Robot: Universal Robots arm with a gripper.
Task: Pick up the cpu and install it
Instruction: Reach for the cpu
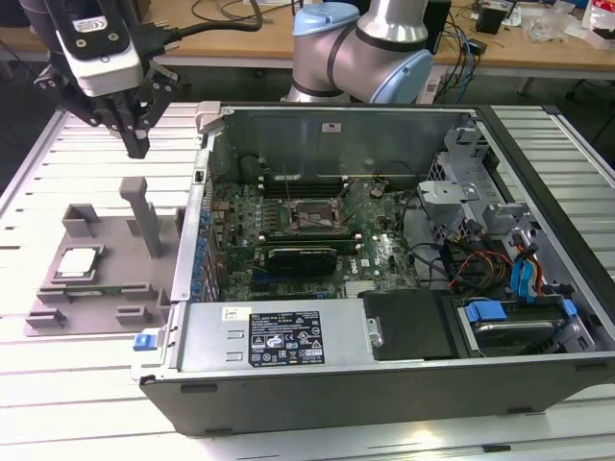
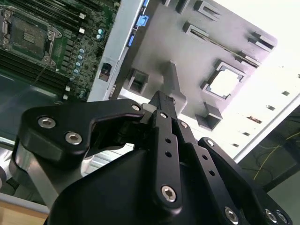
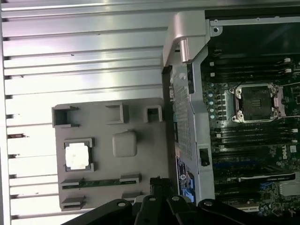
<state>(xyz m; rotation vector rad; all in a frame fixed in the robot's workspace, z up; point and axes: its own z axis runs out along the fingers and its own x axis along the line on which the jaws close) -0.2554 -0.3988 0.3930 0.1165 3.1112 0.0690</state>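
One cpu (image 1: 79,262) sits in one tray (image 1: 115,267); one gripper (image 1: 137,146) hangs above the tray, fingers pressed together, holding nothing; one socket (image 1: 309,217) inside the case (image 1: 404,379).

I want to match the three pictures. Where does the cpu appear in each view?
Exterior view: the cpu lies in the grey tray, at the exterior view's left of the computer case.
Second wrist view: cpu in its tray recess, near the upright post.
First wrist view: cpu in the recess beside that post.
Shared landmark: the post.
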